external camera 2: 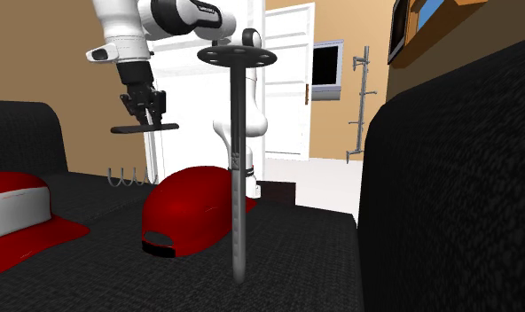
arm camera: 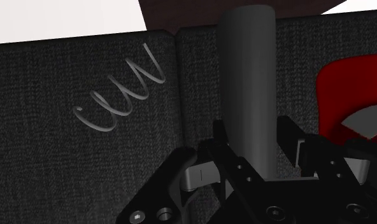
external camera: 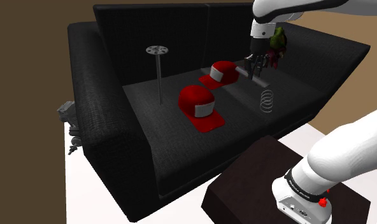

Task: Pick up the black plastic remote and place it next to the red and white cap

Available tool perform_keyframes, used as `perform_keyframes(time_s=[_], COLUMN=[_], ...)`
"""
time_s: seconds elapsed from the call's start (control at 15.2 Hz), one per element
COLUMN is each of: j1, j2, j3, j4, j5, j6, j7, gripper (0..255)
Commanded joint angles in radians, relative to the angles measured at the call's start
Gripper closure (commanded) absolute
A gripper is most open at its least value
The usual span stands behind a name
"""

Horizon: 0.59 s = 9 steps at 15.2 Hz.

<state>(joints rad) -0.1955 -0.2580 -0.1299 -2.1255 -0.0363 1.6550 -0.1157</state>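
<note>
Pickup looks done: at the lower right of the shoulder view sits the stand [external camera: 244, 186], and beyond it the sofa [external camera: 117, 143] seat carries a red and white cap [external camera: 202, 108] at centre, a wire coil [external camera: 267, 99] to its right, then a second cap [external camera: 221, 73] further back. Above that far cap's right side, in the upper right, the gripper [external camera: 257, 69] is clenched on the dark remote [arm camera: 248, 70], which hangs clear of the cushion. What remains, I judge, is lowering it beside a cap and letting go; a thin pole [external camera: 160, 73] stands left of centre
</note>
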Motion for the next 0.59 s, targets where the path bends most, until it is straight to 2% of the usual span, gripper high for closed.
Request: perform_keyframes(time_s=[0.0,0.53], j1=[-0.007,-0.008], j2=[0.006,0.027], j3=[-0.011,-0.014], j4=[-0.014,-0.102], j5=[-0.006,-0.006], j6=[0.02,0.129], j7=[-0.017,-0.018], gripper=[255,255])
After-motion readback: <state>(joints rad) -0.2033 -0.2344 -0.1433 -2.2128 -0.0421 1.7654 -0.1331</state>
